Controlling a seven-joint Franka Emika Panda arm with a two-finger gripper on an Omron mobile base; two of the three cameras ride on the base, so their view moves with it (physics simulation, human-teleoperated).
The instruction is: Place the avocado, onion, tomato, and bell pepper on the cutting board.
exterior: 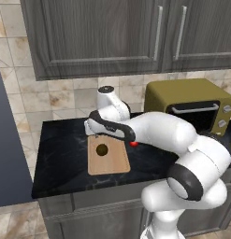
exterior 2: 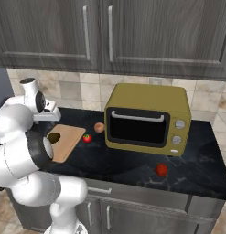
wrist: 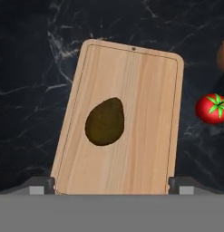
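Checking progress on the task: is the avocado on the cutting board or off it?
On it: the avocado lies flat amid the cutting board, wood showing all around.

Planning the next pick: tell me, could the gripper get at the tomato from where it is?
Probably yes. The tomato sits alone on the dark counter just beside the cutting board, nothing over it; the onion lies apart. The gripper hovers open above the board.

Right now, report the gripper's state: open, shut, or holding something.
Gripper: open, holding nothing; its fingertips stand wide apart above the near end of the flat light-wood cutting board, where the dark olive-brown avocado lies free.
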